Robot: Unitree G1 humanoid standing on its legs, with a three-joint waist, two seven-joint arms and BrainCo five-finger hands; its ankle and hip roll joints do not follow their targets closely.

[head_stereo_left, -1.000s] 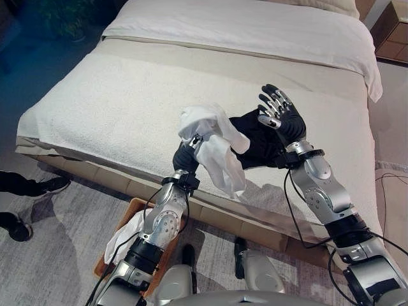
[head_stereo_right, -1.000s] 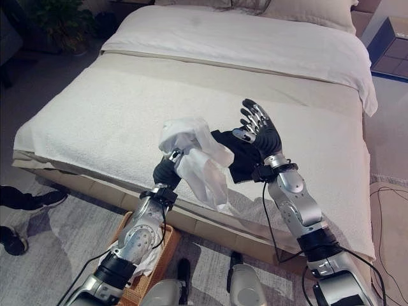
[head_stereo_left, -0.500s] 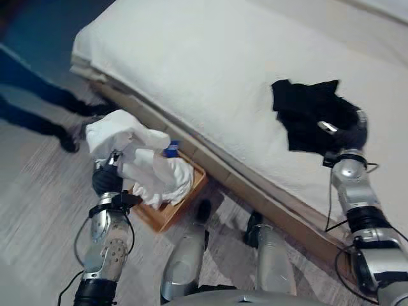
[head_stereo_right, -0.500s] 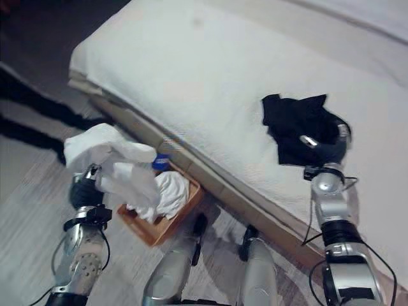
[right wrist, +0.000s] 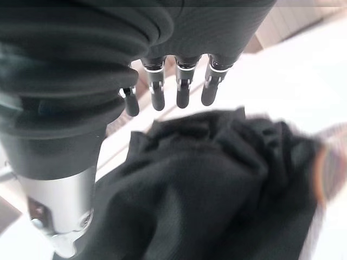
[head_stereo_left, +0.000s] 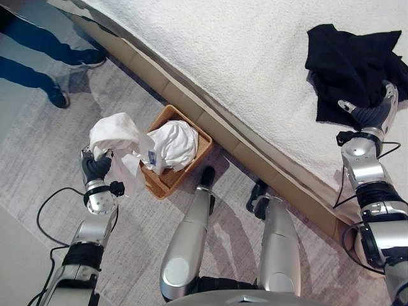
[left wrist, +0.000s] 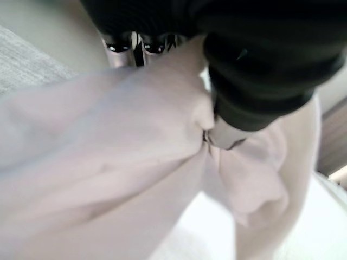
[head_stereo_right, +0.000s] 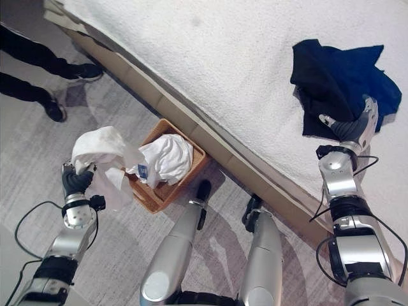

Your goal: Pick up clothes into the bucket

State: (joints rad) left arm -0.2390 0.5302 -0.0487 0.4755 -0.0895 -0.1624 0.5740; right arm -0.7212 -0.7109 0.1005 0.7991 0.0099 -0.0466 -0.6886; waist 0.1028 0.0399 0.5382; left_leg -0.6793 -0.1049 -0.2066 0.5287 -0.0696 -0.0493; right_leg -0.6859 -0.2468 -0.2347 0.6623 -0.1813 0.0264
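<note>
Left hand (head_stereo_left: 94,167) is clamped on the white garment (head_stereo_left: 118,143), now carried from the bed (head_stereo_left: 255,70) to beside the basket (head_stereo_left: 167,182). Small blue label (head_stereo_left: 152,157), unreadable. Right hand (head_stereo_left: 373,113), fingers apart, rests at the black garment (head_stereo_left: 350,57).

The bed (head_stereo_left: 255,57) runs diagonally across the upper part of the head views, covered by a white textured blanket (head_stereo_right: 210,51) reaching to its near edge. A pale wooden side rail (head_stereo_left: 268,162) shows along that edge, below the blanket. One dark garment (head_stereo_left: 354,64) lies crumpled on the blanket towards the right side.

The floor (head_stereo_left: 38,166) is grey with a wood-grain pattern. A brown woven basket (head_stereo_right: 153,196) stands on it, close against the bed's side rail, with white cloth (head_stereo_right: 167,158) heaped inside. A person's dark shoes (head_stereo_left: 86,58) stand on the floor near the bed's far corner, well apart from the basket.
</note>
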